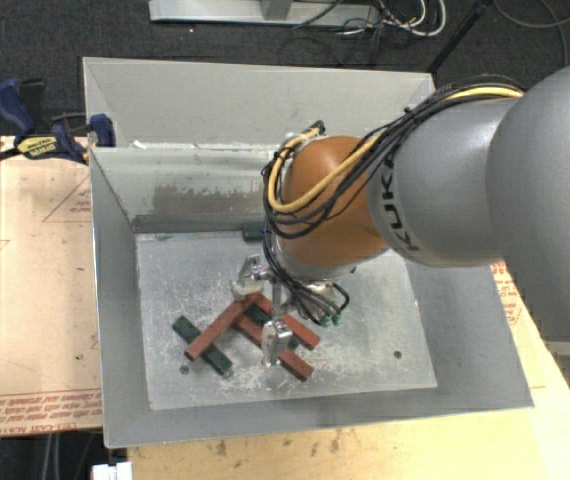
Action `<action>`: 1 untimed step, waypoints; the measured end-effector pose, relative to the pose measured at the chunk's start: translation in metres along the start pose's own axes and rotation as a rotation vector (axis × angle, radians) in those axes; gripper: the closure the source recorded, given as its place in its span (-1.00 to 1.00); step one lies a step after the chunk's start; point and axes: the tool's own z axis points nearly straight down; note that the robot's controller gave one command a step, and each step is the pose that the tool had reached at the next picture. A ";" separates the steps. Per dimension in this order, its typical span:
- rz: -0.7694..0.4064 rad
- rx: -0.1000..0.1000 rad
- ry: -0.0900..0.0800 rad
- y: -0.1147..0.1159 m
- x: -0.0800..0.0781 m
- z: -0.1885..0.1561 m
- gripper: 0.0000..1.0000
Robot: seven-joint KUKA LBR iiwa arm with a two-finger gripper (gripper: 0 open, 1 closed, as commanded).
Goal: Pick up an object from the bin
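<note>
Matt grey metal bin [165, 368] w/ scuffed floor; matt red-brown & dark-green bars [215, 333], prob. wood.

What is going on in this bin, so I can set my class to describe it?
A grey robot arm reaches into the metal bin from the right. Its gripper is down low on a small heap of flat bars in the middle of the bin floor. A long red-brown bar runs out to the left, crossing a dark bar. Whether the gripper has hold of anything cannot be told.
</note>
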 end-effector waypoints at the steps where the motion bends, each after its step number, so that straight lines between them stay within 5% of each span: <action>1: 0.000 0.001 -0.003 0.000 -0.001 0.000 -1.00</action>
